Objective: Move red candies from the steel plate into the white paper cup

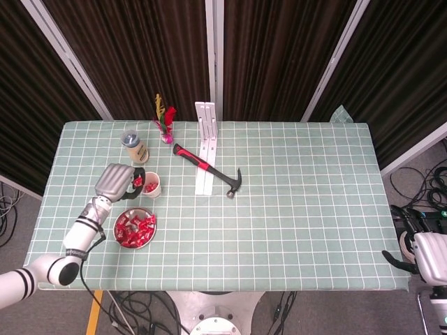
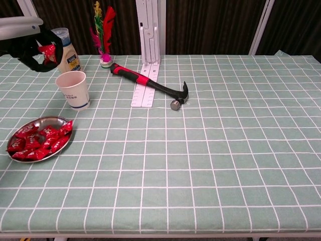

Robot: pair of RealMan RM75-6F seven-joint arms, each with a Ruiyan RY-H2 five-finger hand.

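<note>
Pinching a red wrapped candy (image 2: 48,51), the left hand (image 2: 31,44) hung above the white paper cup (image 2: 73,89) (right hand (image 1: 426,251) off-table, grip unclear); shiny steel plate (image 2: 59,121) sat nearby.

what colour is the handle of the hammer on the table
The hammer handle is red with black; the chest view shows it best.

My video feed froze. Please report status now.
Left hand pinches red candy above white paper cup. Right hand idle. Path clear.
</note>
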